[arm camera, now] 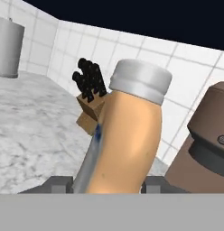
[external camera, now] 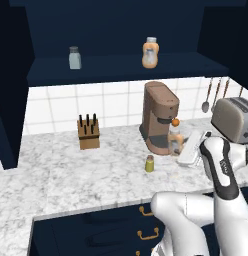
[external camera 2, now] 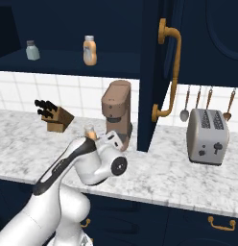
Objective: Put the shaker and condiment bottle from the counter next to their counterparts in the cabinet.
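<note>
A: What do you see from the left base view?

B: The white arm bends up from the near right and reaches to the coffee machine (external camera: 160, 117). The gripper (external camera: 182, 146) is low there, and the condiment bottle (external camera: 175, 143) sits right at it, partly hidden. The little shaker (external camera: 149, 163) stands on the counter (external camera: 71, 170), just left of the hand and nearer. Up in the cabinet (external camera: 116, 67), the pale shaker (external camera: 74, 58) is far left and the round orange bottle (external camera: 150, 53) is to its right.

A: And from the right base view?

B: The arm curls up from the near left. Its hand points to the far side, and the bottle's cap (external camera 2: 89, 129) pokes up over it, just left of the coffee machine. A knife block (external camera 2: 55, 117) is farther left. A toaster (external camera 2: 208, 136) is well to the right.

A: And the hand view?

B: The orange bottle is very close, leaning in the view, between the two dark fingertips (arm camera: 59, 184). They look pressed against its sides.
</note>
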{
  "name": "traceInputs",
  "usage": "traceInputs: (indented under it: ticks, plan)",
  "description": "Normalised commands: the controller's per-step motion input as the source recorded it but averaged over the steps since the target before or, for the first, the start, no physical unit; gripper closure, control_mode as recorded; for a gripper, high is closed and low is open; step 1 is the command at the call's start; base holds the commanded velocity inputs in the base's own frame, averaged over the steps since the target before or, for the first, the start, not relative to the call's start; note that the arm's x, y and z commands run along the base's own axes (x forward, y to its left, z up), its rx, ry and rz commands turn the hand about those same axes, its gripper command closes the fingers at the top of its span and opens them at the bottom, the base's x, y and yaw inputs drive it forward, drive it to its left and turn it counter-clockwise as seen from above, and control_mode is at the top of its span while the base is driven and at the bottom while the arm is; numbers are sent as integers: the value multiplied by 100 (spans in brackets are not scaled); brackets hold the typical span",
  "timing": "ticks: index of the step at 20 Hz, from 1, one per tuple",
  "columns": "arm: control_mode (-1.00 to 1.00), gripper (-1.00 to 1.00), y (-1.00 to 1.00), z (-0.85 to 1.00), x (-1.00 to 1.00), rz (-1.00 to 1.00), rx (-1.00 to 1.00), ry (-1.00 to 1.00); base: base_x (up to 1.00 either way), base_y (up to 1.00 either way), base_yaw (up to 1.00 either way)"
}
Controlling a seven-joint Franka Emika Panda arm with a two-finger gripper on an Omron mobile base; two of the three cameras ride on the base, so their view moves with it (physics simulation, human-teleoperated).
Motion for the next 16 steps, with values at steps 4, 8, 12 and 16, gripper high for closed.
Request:
traceInputs:
  ticks: [4,8,12,16]
  plan:
    - [-100,100,36,58,-11,-22,0,0,0,0,0]
    - [-100,100,24,55,-13,-21,3,0,0,0,0]
    - [-100,100,9,49,-5,-20,2,0,0,0,0]
    - [-100,100,0,62,-9,-19,3,0,0,0,0]
